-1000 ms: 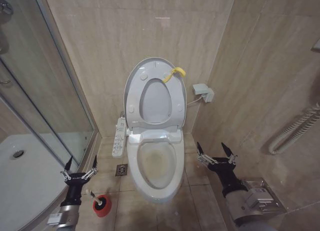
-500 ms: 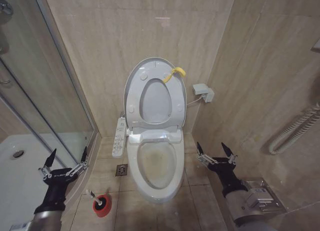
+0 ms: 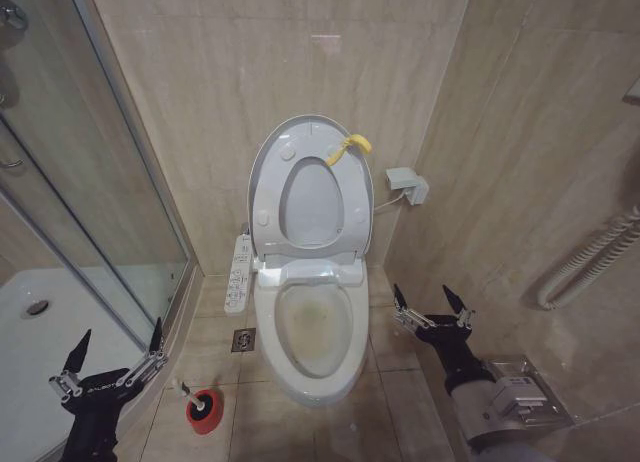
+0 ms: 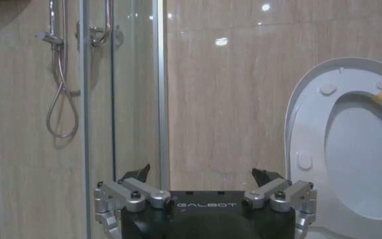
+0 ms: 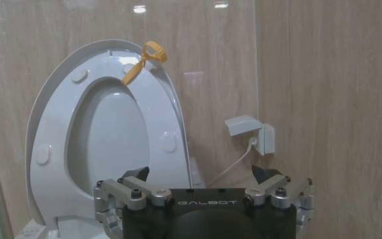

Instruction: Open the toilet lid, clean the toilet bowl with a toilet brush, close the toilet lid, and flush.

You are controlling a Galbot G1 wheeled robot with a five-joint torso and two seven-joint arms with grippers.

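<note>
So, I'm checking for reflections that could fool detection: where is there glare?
Head view: a faint bright patch on the wall tiles above the toilet lid. Left wrist view: ceiling-light spots on the tiles and streaks on the shower glass. Right wrist view: two spots at the tiles' upper edge.

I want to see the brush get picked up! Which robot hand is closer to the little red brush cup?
Left. The left gripper is open just beside the toilet brush on the shower side. The right gripper is open across the toilet bowl, much farther away.

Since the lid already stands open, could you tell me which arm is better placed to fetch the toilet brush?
Probably the left: its open tool hovers just beside the toilet brush, while the right tool sits across the toilet bowl.
</note>
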